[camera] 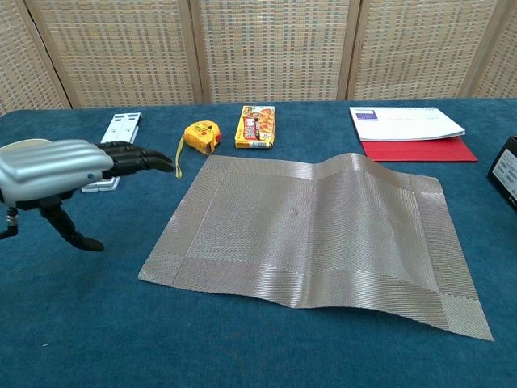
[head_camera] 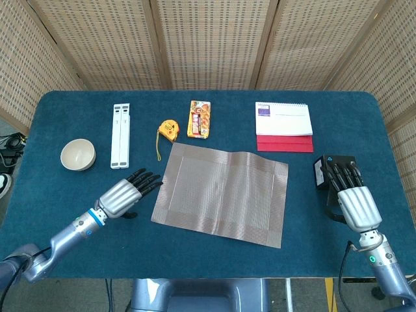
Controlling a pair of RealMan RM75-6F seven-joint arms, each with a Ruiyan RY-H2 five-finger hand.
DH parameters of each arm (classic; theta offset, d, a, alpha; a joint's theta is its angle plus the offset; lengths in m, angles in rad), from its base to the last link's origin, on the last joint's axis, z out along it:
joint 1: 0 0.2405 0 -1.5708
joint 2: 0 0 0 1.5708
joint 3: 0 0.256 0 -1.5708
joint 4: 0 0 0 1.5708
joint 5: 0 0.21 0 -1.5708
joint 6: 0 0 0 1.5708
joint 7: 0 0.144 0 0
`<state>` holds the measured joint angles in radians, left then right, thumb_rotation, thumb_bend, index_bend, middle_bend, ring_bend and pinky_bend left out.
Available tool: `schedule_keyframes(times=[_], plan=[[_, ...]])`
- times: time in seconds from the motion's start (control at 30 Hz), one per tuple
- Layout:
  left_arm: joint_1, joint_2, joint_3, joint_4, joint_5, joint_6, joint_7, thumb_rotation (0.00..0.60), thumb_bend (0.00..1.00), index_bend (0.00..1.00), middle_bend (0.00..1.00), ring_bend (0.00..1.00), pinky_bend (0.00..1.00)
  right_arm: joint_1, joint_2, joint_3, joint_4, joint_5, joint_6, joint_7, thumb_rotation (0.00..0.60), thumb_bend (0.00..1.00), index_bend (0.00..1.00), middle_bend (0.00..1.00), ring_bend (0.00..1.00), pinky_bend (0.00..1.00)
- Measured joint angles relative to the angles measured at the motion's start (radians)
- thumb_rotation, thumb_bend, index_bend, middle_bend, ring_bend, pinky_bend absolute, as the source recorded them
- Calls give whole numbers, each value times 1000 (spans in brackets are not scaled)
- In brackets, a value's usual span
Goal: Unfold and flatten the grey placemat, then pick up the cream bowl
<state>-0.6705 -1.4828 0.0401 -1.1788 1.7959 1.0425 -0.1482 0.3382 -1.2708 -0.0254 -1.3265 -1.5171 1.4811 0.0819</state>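
Nearest to me on my end, my right hand (head_camera: 354,203) is held well up at the right edge of the counter (head_camera: 214,253), palm down, fingers (head_camera: 339,174) straight and slightly apart with nothing in them, tips just over the black box (head_camera: 329,170); the chest view doesn't catch it at all. My left hand (head_camera: 123,194) is over on the near left, also holding nothing, fingers (camera: 137,158) stretched out flat and a bit spread, pointing toward the left edge of the grey placemat (head_camera: 222,192) but not touching it, thumb hanging down toward the cloth. The placemat is spread open in the middle of the counter, mostly flat, though in the chest view there's a ripple running through its right half and the far right part humps up a little. Further out on the left the cream bowl (head_camera: 78,155) sits upright by itself, well apart from my left hand; in the chest view the hand mostly covers it. Just right of it is the white folded stand (head_camera: 120,135) lying lengthwise, then the yellow tape measure (head_camera: 168,130) with its strap trailing toward me, then the orange snack box (head_camera: 199,118) just beyond the placemat's far edge. Far right there's the white spiral notepad (head_camera: 283,118) lying on top of a red folder (head_camera: 284,143).
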Motion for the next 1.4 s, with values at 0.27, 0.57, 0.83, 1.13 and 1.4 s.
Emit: schedule_keyframes(times=[0.27, 0.57, 0.83, 1.13, 1.4], plan=[[-22, -68, 61, 73, 19, -18, -21, 600, 0, 0, 0, 0, 0, -44, -50, 23, 48, -18, 44, 59, 600, 0, 21, 0, 0, 0], [-28, -113, 66, 105, -4, -20, -7, 600, 0, 12, 0, 0, 0, -57, -62, 39, 84, -34, 40, 105, 600, 0, 35, 0, 0, 0], [-48, -135, 64, 113, -26, -44, 21, 600, 0, 33, 0, 0, 0, -67, -61, 45, 82, -57, 45, 109, 600, 0, 39, 0, 0, 0], [-66, -145, 55, 108, -49, -58, 39, 600, 0, 74, 0, 0, 0, -73, -58, 49, 71, -73, 44, 104, 600, 0, 39, 0, 0, 0], [-82, -154, 48, 100, -61, -66, 69, 600, 0, 79, 0, 0, 0, -79, -52, 54, 61, -86, 48, 102, 600, 0, 39, 0, 0, 0]])
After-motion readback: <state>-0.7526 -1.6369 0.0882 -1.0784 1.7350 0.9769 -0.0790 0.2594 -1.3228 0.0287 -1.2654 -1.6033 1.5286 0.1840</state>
